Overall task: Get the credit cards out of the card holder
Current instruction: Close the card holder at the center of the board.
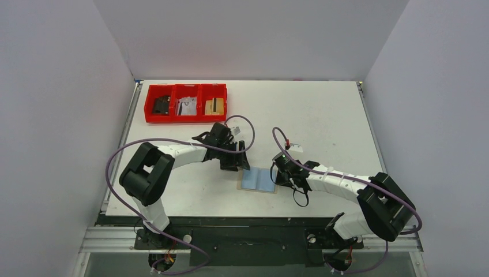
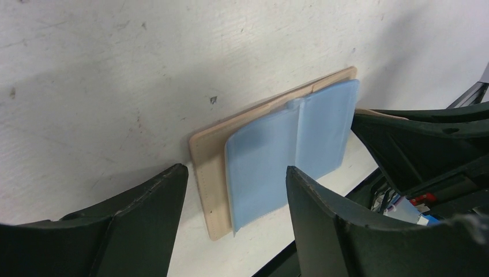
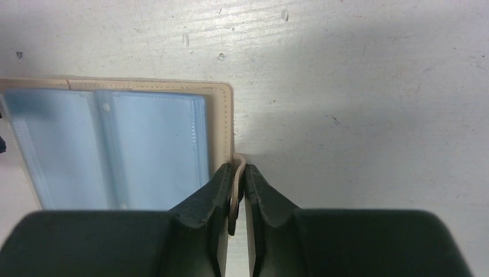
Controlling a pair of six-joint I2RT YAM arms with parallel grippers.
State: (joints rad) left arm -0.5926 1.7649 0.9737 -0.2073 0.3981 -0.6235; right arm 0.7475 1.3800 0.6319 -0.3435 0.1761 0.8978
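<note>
1. White desk [image 1: 323,115]; red tray [image 1: 185,119] at its far left.
2. Card holder [image 3: 222,115] lies open and flat near the front edge, pale blue pockets [image 2: 271,161] facing up.
3. Left tool [image 2: 236,172] gapes wide over the holder's left end, gripping nothing.
4. Right tool [image 3: 239,173] is nearly closed, pinching the holder's tan tab [image 3: 237,164].

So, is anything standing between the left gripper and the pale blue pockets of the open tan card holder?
Nothing visible does. The left gripper, jaws open, faces the pale blue pockets of the tan card holder. The right gripper pinches the holder's edge tab, beside the pockets.
</note>
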